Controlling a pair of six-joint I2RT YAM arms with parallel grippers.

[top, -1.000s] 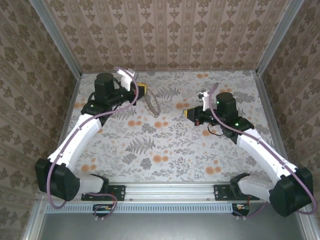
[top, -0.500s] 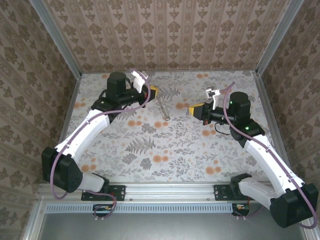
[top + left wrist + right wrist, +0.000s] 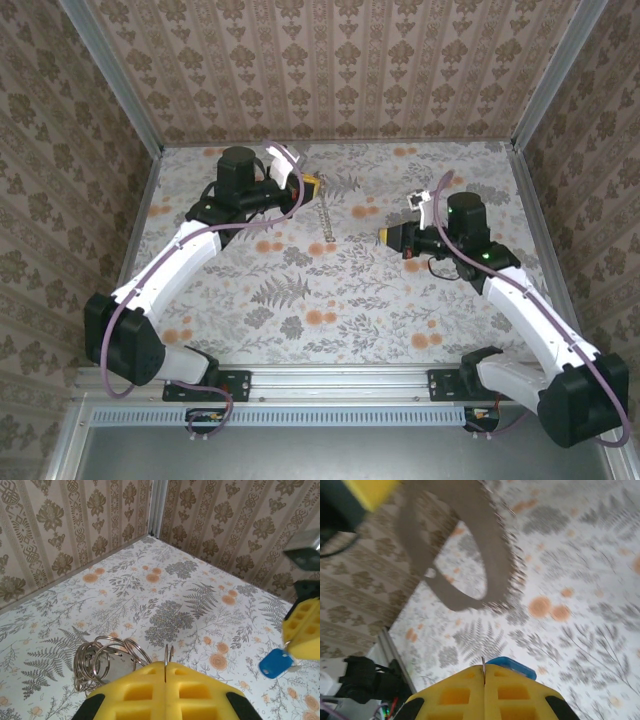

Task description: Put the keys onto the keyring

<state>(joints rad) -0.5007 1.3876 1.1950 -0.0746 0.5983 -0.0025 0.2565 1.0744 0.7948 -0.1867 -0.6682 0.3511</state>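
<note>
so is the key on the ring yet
Off: the blue key sits in the right end effector, apart from the keyring.

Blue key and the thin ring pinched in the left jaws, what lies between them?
Nothing. In the left wrist view the stretch between the ring and the blue key is bare flowered table.

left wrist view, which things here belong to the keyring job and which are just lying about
Belongs to the job:
- keyring, its thin ring pinched in the shut left gripper
- blue key, held in the shut right gripper

Just there:
- floral table
- wallpapered walls
</note>
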